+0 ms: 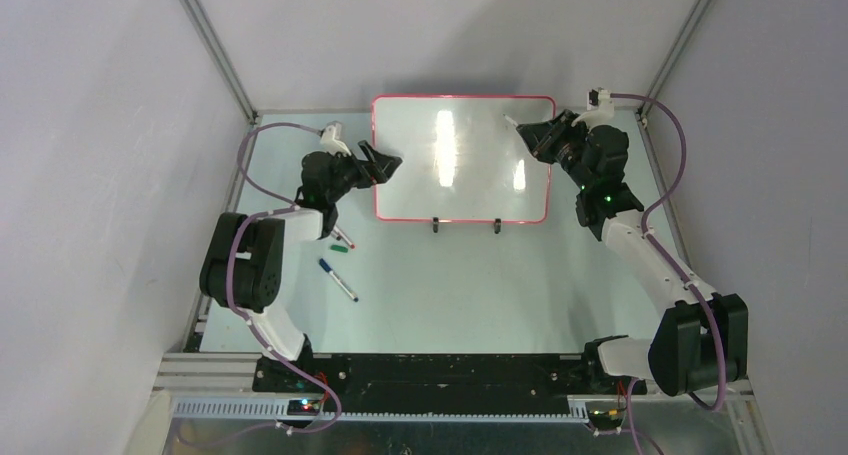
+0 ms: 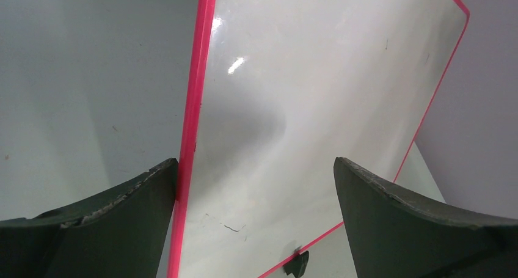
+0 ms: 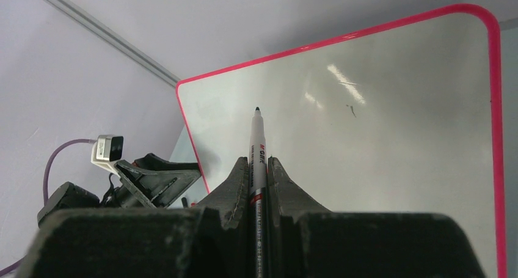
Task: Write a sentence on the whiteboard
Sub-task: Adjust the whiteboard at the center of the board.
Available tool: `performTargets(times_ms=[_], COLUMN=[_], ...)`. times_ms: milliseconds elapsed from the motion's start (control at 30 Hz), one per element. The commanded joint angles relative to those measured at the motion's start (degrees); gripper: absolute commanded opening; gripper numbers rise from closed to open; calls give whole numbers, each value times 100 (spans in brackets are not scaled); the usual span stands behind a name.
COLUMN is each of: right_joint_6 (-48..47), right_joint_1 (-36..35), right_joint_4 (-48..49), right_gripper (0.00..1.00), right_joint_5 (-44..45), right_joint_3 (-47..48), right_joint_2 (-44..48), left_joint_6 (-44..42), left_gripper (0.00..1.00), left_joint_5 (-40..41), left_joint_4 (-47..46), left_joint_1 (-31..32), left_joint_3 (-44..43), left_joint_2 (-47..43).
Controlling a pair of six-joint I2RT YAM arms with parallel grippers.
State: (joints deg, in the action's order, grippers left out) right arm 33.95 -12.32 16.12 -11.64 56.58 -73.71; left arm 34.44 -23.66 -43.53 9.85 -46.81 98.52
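The whiteboard (image 1: 480, 190) stands tilted at the back middle of the table, glossy white with a red-pink rim. No green letters of the sentence show on it, only tiny dark specks (image 3: 352, 110). My left gripper (image 1: 385, 165) is open at the board's left edge. In the left wrist view (image 2: 255, 163) its jaws straddle the rim (image 2: 194, 107), the left finger against it. My right gripper (image 1: 532, 135) is shut on a white marker (image 3: 257, 140), also seen from above (image 1: 513, 125). The uncapped tip points at the board's upper right part (image 3: 379, 143), close to the surface.
Two loose markers lie on the table left of the board: a red-ended one (image 1: 342, 243) and a blue one (image 1: 338, 280). The board's two black feet (image 1: 436, 225) (image 1: 497, 225) face me. Grey walls close in behind and at both sides.
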Motion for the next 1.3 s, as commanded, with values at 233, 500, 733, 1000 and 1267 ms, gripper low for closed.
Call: performTargets(times_ms=[233,500,733,1000,1267], right_joint_6=[-100,-107,-111,-1257,-2128], right_joint_1=[-13,-2,-31,-1077,-2106], right_joint_4=[108,94,154,-103,633], right_gripper=[0,0,0,0,0], right_joint_5=[84,99,42,1669,2715], right_joint_3=[117,112,112,212,74], right_joint_2=[73,67,25,289,101], left_joint_6=[-363,-492,-601,-617,-586], left_gripper=[98,99,99,99,99], left_joint_5=[157,276,572,1073,1477], left_joint_4=[125,301,281,-376,-467], left_joint_1=[337,409,402,388,344], left_joint_3=[29,30,137,689,835], left_joint_2=[-264,-365,-584,-1000,-1089])
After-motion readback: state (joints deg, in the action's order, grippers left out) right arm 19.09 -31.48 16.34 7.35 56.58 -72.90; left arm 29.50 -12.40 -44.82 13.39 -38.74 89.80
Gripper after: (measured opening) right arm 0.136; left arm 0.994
